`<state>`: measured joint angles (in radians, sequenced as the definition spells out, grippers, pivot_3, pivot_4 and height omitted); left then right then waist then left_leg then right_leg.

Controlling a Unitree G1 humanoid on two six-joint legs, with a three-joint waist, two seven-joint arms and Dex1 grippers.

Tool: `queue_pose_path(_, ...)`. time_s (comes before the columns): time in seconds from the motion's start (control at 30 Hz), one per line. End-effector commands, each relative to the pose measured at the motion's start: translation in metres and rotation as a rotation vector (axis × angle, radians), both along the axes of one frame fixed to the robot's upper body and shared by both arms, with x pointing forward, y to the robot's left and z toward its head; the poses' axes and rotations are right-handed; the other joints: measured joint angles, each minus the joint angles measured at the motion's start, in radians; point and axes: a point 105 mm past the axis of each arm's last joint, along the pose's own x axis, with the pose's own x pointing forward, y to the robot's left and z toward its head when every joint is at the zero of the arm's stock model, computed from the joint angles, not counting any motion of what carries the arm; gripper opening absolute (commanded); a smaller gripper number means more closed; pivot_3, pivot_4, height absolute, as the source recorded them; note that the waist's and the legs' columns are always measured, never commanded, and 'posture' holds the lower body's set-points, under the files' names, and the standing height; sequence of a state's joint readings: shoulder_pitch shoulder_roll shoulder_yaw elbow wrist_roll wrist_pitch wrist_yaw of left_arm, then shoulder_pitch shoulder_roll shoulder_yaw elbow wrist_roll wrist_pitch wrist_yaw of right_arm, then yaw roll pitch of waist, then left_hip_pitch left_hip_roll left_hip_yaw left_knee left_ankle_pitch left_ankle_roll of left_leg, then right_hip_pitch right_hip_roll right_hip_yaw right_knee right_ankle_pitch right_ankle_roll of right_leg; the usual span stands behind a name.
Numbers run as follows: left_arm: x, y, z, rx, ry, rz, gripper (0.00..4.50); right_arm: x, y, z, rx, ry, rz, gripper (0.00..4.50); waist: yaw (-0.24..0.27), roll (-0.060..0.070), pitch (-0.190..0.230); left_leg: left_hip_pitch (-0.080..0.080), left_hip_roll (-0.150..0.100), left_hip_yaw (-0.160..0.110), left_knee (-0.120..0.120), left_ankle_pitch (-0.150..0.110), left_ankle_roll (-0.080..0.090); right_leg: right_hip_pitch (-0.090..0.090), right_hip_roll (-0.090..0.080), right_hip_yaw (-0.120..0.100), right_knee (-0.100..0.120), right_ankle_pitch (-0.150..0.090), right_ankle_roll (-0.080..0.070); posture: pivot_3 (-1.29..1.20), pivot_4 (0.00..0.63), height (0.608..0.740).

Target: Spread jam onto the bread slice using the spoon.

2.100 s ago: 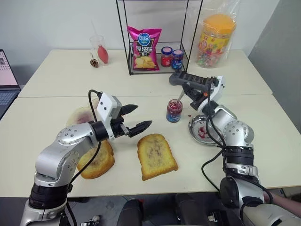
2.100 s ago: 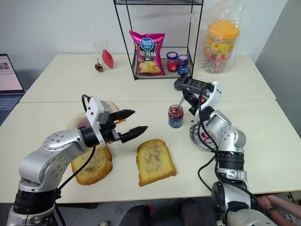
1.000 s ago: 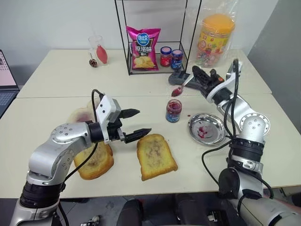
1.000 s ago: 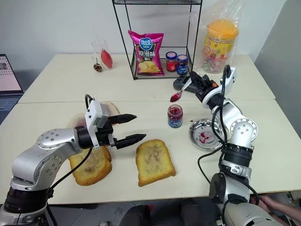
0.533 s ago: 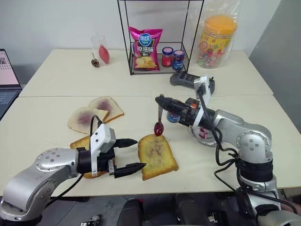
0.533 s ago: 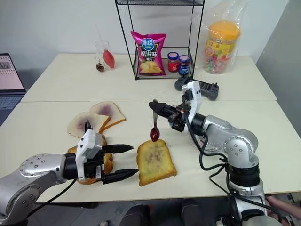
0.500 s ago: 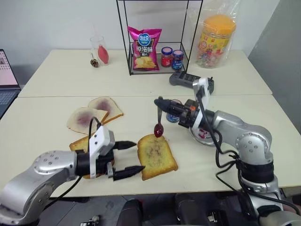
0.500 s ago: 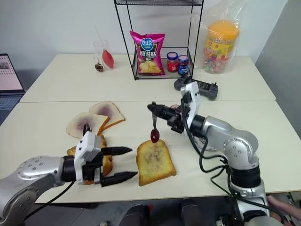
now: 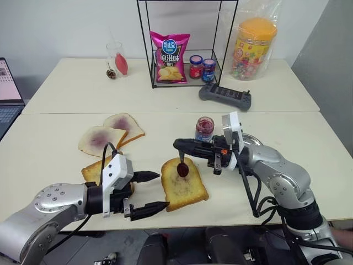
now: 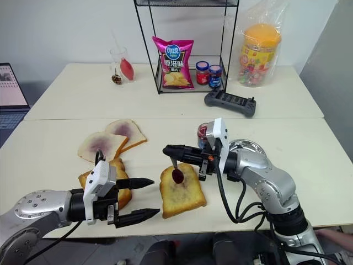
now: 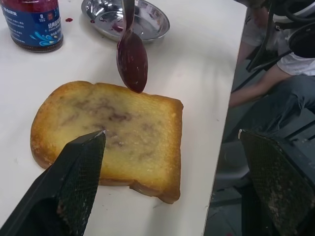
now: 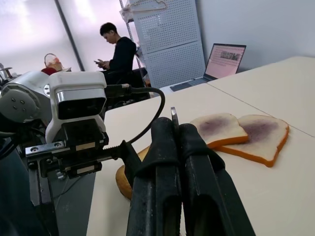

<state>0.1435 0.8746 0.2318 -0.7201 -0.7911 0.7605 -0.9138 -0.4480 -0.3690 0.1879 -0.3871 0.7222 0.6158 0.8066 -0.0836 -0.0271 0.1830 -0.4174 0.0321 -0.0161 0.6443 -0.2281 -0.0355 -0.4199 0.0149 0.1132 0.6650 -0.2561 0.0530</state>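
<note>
left gripper (image 9: 148, 192) hangs beside toast (image 9: 184, 184), fingers apart, empty, likely ready to steady it. spoon (image 9: 182, 167) hangs bowl-down, jam-loaded, at toast's far end, placed to smear. right gripper (image 9: 181, 145) clamped on spoon handle, reaching level across. jam jar (image 9: 204, 130) behind, open. pale table (image 9: 55, 127), wire rack (image 9: 187, 41) at back, white wall.
</note>
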Motion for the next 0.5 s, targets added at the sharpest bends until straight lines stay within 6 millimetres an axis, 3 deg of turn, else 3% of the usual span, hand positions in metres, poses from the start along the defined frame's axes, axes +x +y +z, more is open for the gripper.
queue_pose_path(0.03,-0.004,-0.002,0.009,0.003,-0.042,-0.018,4.5,-0.006,0.004,0.004,0.024,-0.035,0.039,0.04,0.0,0.0,0.0,0.0,0.0,0.0,0.0,0.0,0.0,0.0,0.0,0.0,0.0,0.0,0.0,0.0,0.15,0.74)
queue_pose_path(0.27,-0.005,0.0,0.01,0.006,-0.042,-0.003,4.5,-0.008,0.008,-0.001,0.007,-0.066,0.073,0.04,0.0,0.0,0.0,0.0,0.0,0.0,0.0,0.0,0.0,0.0,0.0,0.0,0.0,0.0,0.0,0.0,0.15,0.74)
queue_pose_path(0.5,-0.006,0.003,0.009,0.013,-0.038,0.012,4.5,-0.004,0.008,-0.021,-0.044,-0.144,0.094,0.04,0.0,0.0,0.0,0.0,0.0,0.0,0.0,0.0,0.0,0.0,0.0,0.0,0.0,0.0,0.0,0.0,0.15,0.74)
